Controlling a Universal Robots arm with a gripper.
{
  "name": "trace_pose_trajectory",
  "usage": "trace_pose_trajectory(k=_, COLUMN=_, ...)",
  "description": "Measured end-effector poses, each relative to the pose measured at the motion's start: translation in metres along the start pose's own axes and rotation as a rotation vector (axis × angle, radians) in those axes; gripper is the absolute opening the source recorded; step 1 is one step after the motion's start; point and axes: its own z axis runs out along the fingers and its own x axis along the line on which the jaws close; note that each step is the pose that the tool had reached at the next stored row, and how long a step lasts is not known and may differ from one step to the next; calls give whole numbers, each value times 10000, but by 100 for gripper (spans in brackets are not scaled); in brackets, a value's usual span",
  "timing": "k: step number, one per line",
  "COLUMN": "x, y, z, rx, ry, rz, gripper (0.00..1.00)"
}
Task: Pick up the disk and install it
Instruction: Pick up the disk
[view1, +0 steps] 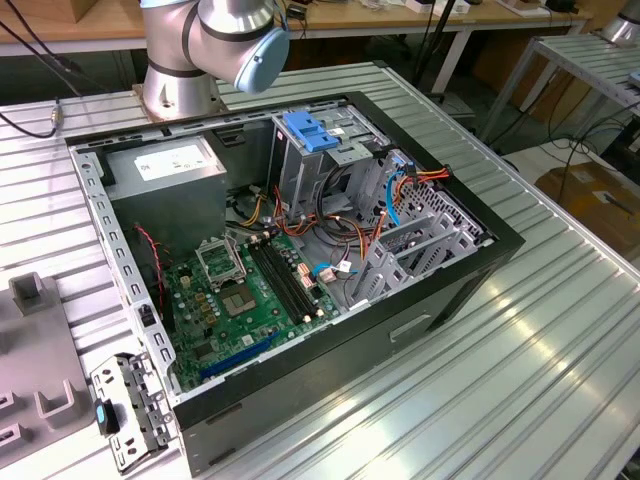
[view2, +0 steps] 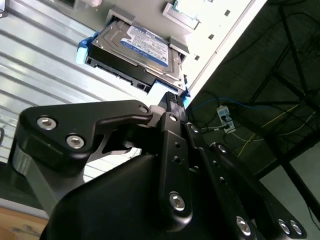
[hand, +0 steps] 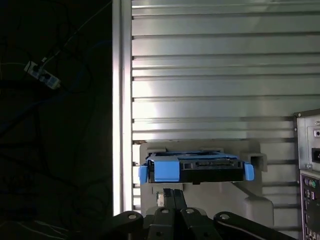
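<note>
The disk (view2: 140, 45) (hand: 200, 167) is a flat grey drive with a white and blue label and a blue plastic carrier edge. It lies in a light grey holder (hand: 250, 200) on the ribbed metal table. In both wrist views my gripper (view2: 172, 97) (hand: 174, 192) is just short of the disk's blue end, with its black fingers together and nothing between them. In the second wrist view the fingertips are right at the blue edge; I cannot tell if they touch it.
The open computer case (view1: 400, 330) lies on the table, with a motherboard, cables, a grey power supply (view1: 165, 165) and a drive cage topped by a blue latch (view1: 310, 130). The arm's base (view1: 180, 70) stands behind it. The table edge (hand: 117, 100) runs beside the holder.
</note>
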Motion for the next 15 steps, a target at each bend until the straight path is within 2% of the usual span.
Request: trace_pose_trajectory(k=15, x=0, y=0, z=-1, rx=57, ry=97, rz=-2359, gripper=11)
